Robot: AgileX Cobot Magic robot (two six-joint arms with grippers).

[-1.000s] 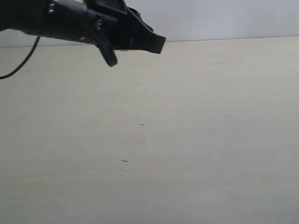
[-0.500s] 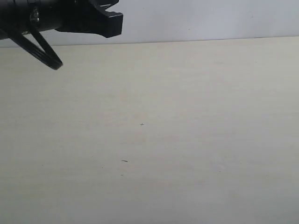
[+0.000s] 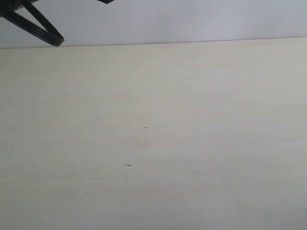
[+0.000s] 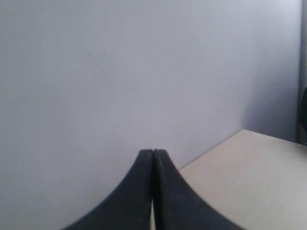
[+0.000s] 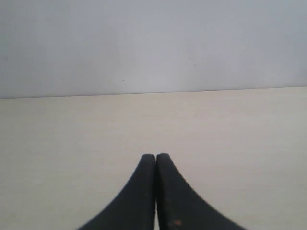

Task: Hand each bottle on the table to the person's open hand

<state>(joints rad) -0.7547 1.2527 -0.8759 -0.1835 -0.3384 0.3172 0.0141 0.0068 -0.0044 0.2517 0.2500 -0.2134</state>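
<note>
No bottle shows in any view, and no hand either. The pale cream table (image 3: 192, 143) fills the exterior view, bare apart from tiny dark specks. Only a black cable loop of the left arm (image 3: 41, 31) remains at that view's top left corner. My left gripper (image 4: 153, 152) is shut with nothing between its fingers, facing the pale wall with a table corner (image 4: 249, 177) beside it. My right gripper (image 5: 156, 156) is also shut and empty, held low over the table (image 5: 72, 143) and facing the wall.
A plain pale wall (image 3: 192, 19) runs behind the table's far edge. A dark vertical strip (image 4: 303, 105) stands at the far side of the left wrist view.
The left arm has pulled away up and to the left in the exterior view, from over the table's far edge to almost out of frame.
</note>
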